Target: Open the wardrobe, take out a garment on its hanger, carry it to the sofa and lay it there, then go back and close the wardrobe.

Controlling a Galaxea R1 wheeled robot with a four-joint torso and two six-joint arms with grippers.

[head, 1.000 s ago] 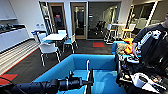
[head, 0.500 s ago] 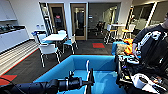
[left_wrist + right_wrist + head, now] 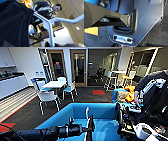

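The blue sofa [image 3: 75,112] stands right in front of me, its seat open toward me. My left arm reaches in from the left, and my left gripper [image 3: 90,124] is shut on the stem of the white hanger [image 3: 87,113], held upright above the sofa seat. In the left wrist view the hanger [image 3: 50,25] rises from the gripper, and the black garment [image 3: 12,25] drapes from one of its arms. A white object [image 3: 142,132] sits low on the right.
A person [image 3: 152,94] with a control rig stands close on my right. Behind the sofa, an orange item [image 3: 130,93] lies on another blue seat [image 3: 117,94]. A white table [image 3: 53,84] with chairs [image 3: 47,97] stands to the left, and a counter [image 3: 12,84] runs along the left wall.
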